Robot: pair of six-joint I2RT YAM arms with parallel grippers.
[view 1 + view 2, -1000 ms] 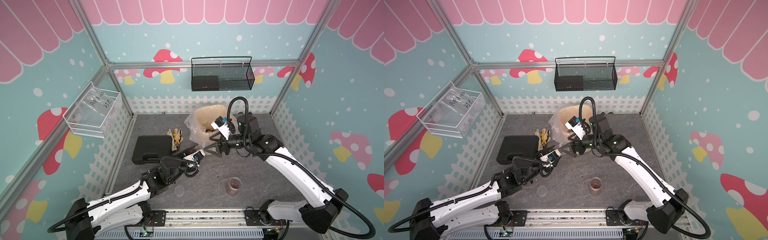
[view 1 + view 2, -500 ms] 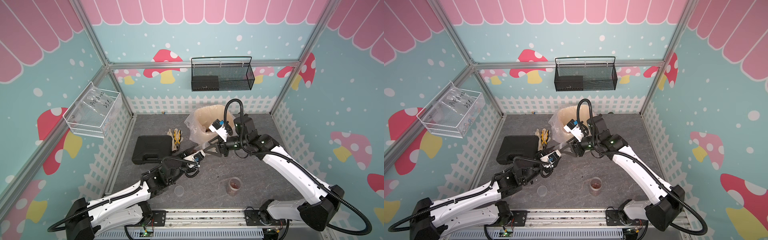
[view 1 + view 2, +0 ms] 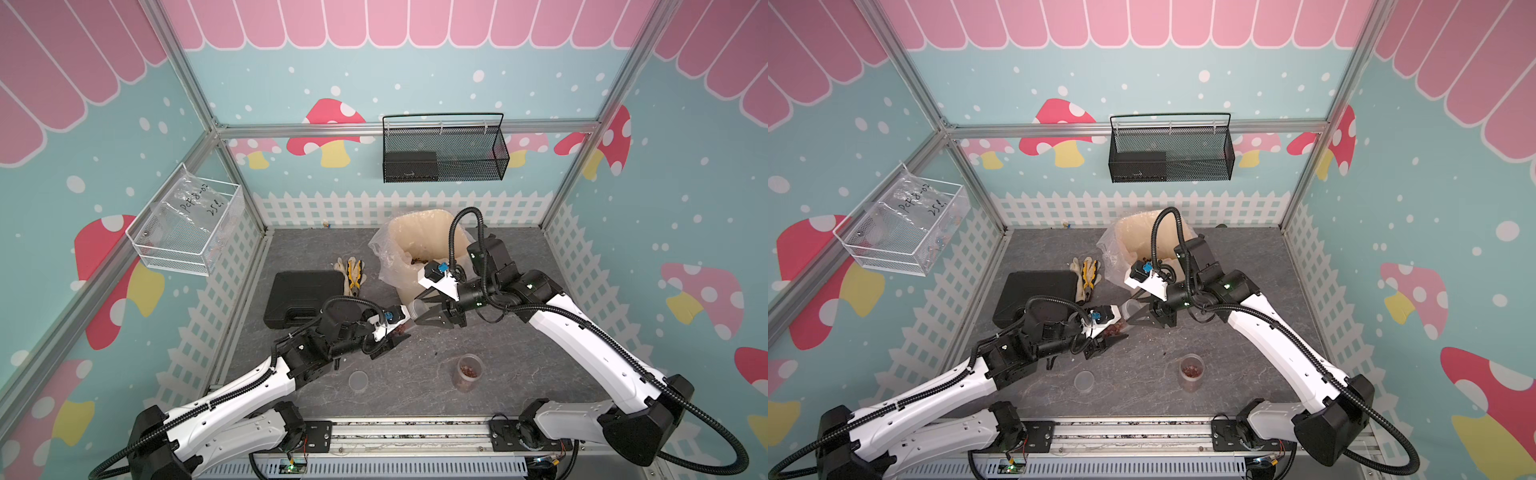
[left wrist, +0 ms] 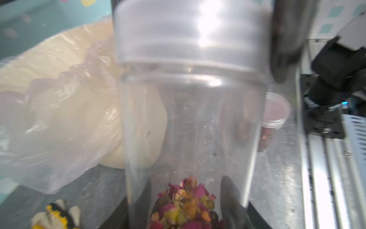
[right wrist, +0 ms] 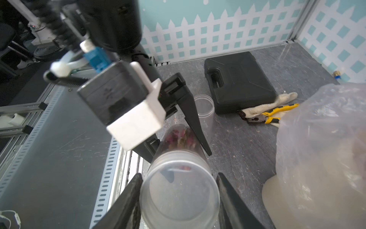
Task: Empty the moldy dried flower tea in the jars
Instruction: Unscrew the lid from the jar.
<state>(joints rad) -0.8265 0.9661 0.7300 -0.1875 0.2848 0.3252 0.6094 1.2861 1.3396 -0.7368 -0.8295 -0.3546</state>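
Fingers first — right fingers press both sides of the translucent lid, closed narrow on it; left fingers clamp the same jar near its base, holding it tilted above the bench. Its dried flower tea lies heaped at that base end. Just behind stands the cream bin — a second jar of tea stands nearer the front edge

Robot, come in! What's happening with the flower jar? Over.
Left pincer shut on tall clear plastic jar. Right pincer shut on its round translucent lid. Reddish dried flower tea inside; lid blocks pouring.
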